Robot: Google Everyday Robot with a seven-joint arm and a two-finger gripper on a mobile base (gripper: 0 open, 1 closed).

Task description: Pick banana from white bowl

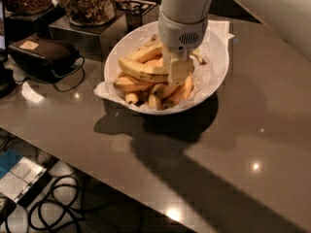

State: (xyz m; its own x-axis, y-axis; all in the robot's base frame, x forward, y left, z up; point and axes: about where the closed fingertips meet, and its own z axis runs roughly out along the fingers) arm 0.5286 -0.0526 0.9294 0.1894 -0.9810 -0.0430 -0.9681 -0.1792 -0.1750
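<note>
The bananas [146, 84] lie heaped in the white bowl [217, 76], yellow and partly browned. Most of the pile is directly under the gripper [179, 73] and spreads to its left in the view. One long banana [138, 70] lies across the top of the heap, and its near end reaches the gripper's side. The gripper is low inside the bowl, its pale tip down among the fruit and touching it. It is shut, but whether it is clamped on a banana cannot be told, since its tip is buried in the pile. Above it the white arm [185, 8] rises straight up and out of the top of the view. Crinkled white paper [103, 88] lines the bowl and spills over the rim on the gripper's left. The bowl stands on the glossy grey-brown counter [243, 144], with its dark shadow in front of the gripper and stretching toward the lower right. Well to the gripper's left a dark case [41, 56] rests on the counter with a thin cable [68, 84] looped beside it. Behind and left of the gripper a glass jar [90, 4] of dry snacks stands on a metal box [80, 33]. Below the counter's edge, black cables [53, 212] coil on the floor.
</note>
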